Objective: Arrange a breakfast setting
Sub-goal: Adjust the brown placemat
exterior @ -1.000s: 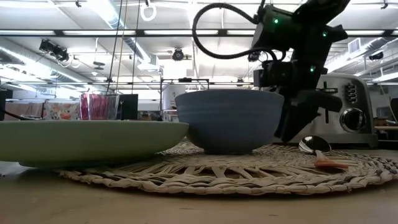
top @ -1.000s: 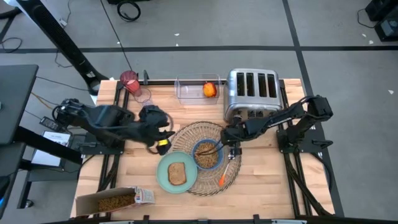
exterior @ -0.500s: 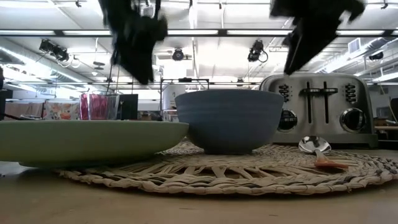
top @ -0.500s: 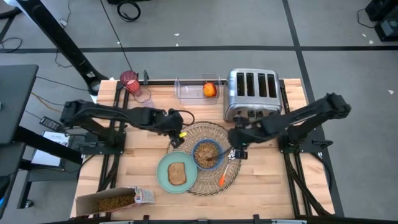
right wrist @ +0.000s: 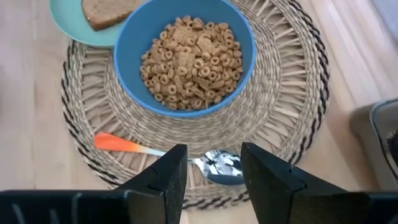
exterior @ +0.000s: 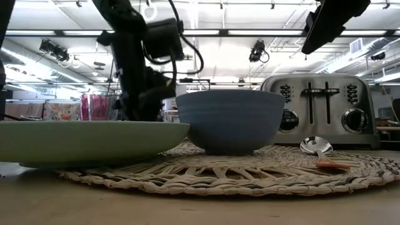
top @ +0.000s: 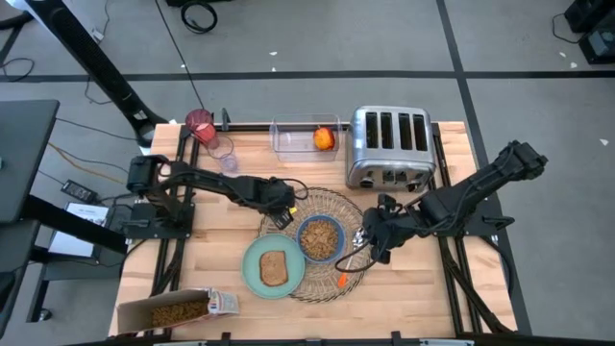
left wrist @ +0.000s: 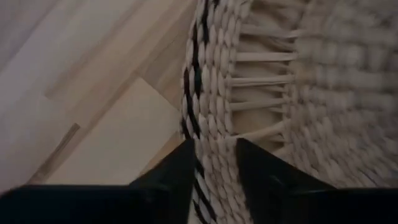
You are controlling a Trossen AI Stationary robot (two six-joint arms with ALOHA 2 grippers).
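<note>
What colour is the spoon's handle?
Orange, fading paler toward the silver bowl of the spoon; clearest in the right wrist view.

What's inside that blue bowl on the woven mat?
The blue bowl holds dry cereal, rings and small squares, seen from above. The cereal covers the bowl's bottom, so anything underneath is hidden.

We see an evenly, brightly lit scene, with long ceiling light strips glowing overhead in the low view. Shadows on the wooden table are soft and faint. The toaster shows mild glare on its metal front. The left wrist view is soft and blurred, its woven placemat very close. The left arm looks smeared, nearly silhouetted.
</note>
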